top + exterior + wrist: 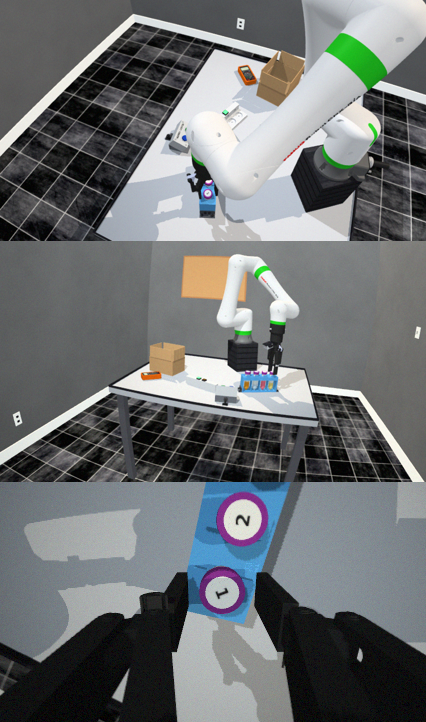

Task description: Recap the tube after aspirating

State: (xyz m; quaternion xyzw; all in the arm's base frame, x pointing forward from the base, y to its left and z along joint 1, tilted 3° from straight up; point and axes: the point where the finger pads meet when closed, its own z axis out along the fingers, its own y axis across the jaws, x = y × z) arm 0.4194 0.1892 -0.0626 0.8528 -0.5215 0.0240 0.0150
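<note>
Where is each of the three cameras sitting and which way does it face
Top: high above the arm, looking down on the table; elbow and base show.
Exterior: off the table's far side, facing the whole arm and tube rack.
Wrist: behind the gripper, looking down between open fingers at cap 1.
Shared: the blue rack appears in all.

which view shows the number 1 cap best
The wrist view. Cap 1 sits between the open gripper's fingers, facing the camera, its number readable. The exterior view shows it only from the side, partly behind a fingertip. In the top view the arm hides that end of the blue rack.
</note>
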